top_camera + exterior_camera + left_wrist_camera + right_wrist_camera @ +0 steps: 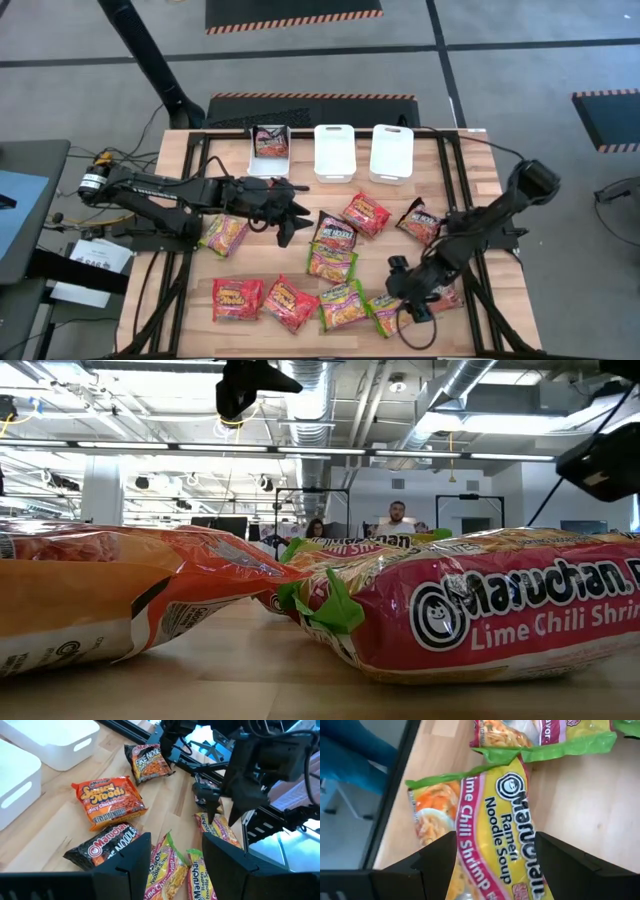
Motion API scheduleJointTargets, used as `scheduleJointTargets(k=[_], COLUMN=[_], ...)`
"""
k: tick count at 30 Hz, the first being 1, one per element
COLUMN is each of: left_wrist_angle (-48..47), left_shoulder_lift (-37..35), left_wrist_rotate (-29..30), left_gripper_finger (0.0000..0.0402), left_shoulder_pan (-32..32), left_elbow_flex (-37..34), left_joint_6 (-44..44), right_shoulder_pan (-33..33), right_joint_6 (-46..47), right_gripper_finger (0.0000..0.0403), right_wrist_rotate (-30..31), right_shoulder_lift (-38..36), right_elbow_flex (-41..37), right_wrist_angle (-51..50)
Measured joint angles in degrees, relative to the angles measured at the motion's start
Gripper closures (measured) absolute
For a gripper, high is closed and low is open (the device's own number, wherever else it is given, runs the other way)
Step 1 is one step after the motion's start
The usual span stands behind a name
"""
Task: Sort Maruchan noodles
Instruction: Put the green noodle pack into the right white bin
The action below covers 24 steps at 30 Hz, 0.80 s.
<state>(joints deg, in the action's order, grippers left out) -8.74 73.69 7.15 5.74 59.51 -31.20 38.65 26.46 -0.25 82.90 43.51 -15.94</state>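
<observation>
1. Green-and-yellow crinkly plastic Lime Chili Shrimp ramen packet lies flat at table's near right, long axis running between the fingers.
2. Right gripper directly above it, jaws spread wide, empty; nearer arm.
3. Left gripper mid-table, open, empty, over black packet.
4. White rectangular bins far side.

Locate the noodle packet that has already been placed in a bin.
In the high view, a dark packet lies in the leftmost white bin at the table's far edge, beside two other bins.
</observation>
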Motion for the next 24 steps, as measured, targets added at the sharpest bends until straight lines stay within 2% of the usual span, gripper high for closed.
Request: scheduleJointTargets(k=[9, 24], left_wrist_angle=[-0.98, -2.62], left_shoulder_lift=[0.02, 0.02], left_wrist_rotate=[-0.01, -0.03], left_gripper_finger=[0.0239, 0.0239], left_shoulder_pan=[0.0, 0.0], left_elbow_flex=[0.0, 0.0], left_joint_6=[-0.81, -0.79], right_shoulder_pan=[-1.31, -2.27], right_joint_6=[-0.51, -1.35], right_gripper_finger=[0.0111, 0.0111], right_wrist_rotate=[-2.46, -1.4], right_shoulder_lift=[2.81, 5.08], right_elbow_flex=[0.19, 0.44], right_wrist_angle=[-1.12, -4.69])
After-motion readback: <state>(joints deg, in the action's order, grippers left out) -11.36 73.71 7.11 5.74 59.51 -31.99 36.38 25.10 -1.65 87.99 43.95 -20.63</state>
